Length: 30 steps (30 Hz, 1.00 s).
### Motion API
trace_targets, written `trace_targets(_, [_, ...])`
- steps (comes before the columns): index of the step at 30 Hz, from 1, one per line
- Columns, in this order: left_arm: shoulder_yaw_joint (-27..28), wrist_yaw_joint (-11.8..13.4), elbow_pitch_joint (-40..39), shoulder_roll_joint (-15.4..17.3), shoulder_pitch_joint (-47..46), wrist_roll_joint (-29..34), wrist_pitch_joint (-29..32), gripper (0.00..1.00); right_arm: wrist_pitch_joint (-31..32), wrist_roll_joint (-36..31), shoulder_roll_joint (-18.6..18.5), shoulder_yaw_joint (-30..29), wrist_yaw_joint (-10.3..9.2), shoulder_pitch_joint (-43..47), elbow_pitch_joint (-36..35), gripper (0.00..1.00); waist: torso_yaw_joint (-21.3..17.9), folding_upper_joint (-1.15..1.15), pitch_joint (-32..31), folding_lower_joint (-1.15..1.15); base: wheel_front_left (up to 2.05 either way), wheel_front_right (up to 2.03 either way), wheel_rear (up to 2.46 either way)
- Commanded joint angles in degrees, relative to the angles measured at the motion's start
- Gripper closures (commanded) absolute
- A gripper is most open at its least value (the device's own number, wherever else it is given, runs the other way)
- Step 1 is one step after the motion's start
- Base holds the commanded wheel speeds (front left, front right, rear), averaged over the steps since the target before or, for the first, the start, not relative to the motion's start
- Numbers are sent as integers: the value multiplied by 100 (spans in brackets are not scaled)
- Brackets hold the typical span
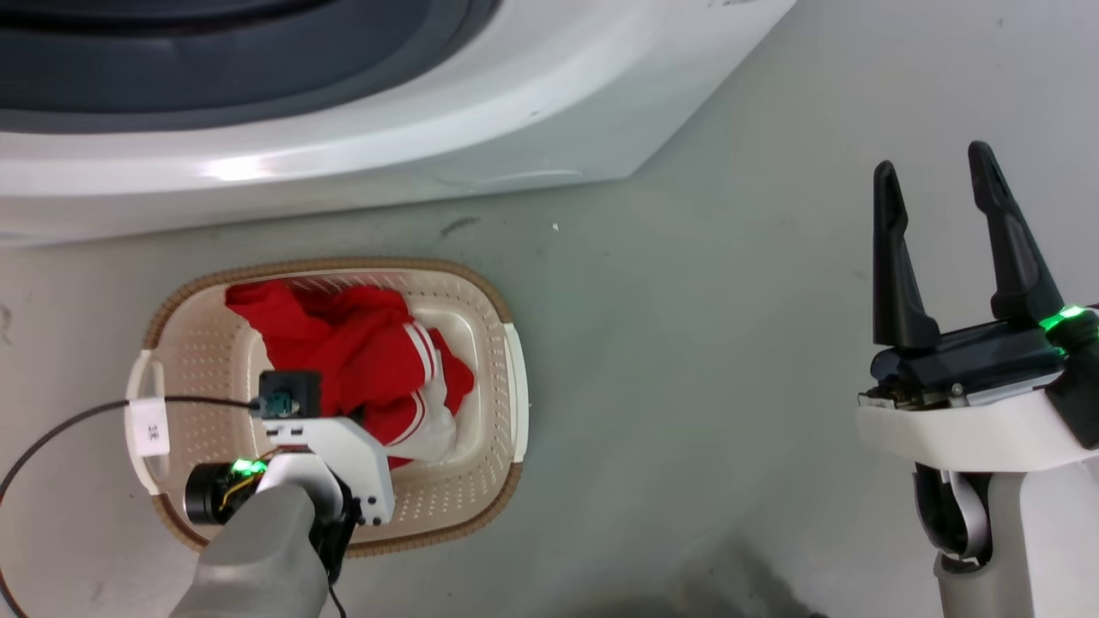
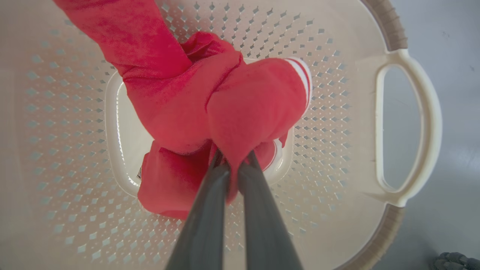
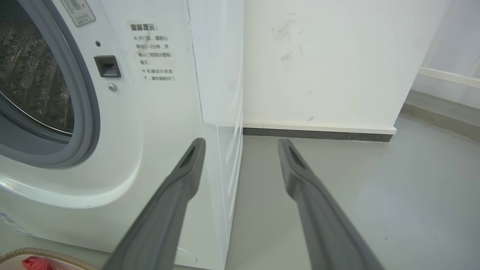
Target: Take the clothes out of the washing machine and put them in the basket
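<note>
**Left gripper clamped on red clothes in the basket; right gripper spread and empty**

- Your left gripper (image 2: 233,161): two long dark fingers drawn almost together, with a fold of red cloth pinched between them. It points down into the basket.
- Soft bright red clothes (image 1: 361,352) with white, red-striped cuffs: one bunched heap inside the basket. One end drapes up the wall nearest the washer, and the rest gathers over the bottom at your left fingertips.
- Cream-white perforated plastic basket (image 1: 206,360), a rounded rectangle with a thin brown rim: it stands on the smooth grey floor (image 1: 730,343), just in front of the washer.
- Large white front-loading washing machine (image 1: 386,146): the grey rubber-rimmed porthole is uncovered, and the perforated steel drum (image 3: 30,75) shows through it.
- Your right gripper (image 1: 933,163): fingers held wide apart with nothing between them, over bare floor well apart from the basket, near the machine's corner.
</note>
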Motion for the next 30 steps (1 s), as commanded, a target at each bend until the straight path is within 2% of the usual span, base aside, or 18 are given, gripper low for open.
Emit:
trace_targets(1, [23,28,51,-24,-156,-23,26,100,-13,17,10,-10,-4,-137,-29,0,-91,0,388,-1,0,0,0])
trace_targets(12, [1,305,312,-137,-570,-70,271,100,-13,-13,9,-104,-4,-354,-63,0,-65,0,830,-1,0,0,0])
trace_targets(13, [-1,318,321,-137,-562,-82,267,53,-13,-14,9,-110,-4,-362,-54,0,-65,0,822,-1,0,0,0])
trace_targets(14, [-35,320,326,-133,-550,-45,239,0,-13,-15,9,-115,-4,-360,-40,0,-62,0,800,-1,0,0,0])
trace_targets(19, [-94,249,343,-178,-379,-14,-6,0,-13,-59,10,-114,-4,-228,66,0,25,0,491,-1,0,0,0])
trace_targets(27, [-165,100,231,-185,132,97,-299,0,-13,-138,8,8,-4,129,317,0,215,0,-448,-1,0,0,0])
trace_targets(30, [-74,178,-115,-128,263,146,-310,0,-13,-174,8,7,-5,256,365,0,285,0,-679,-1,0,0,0])
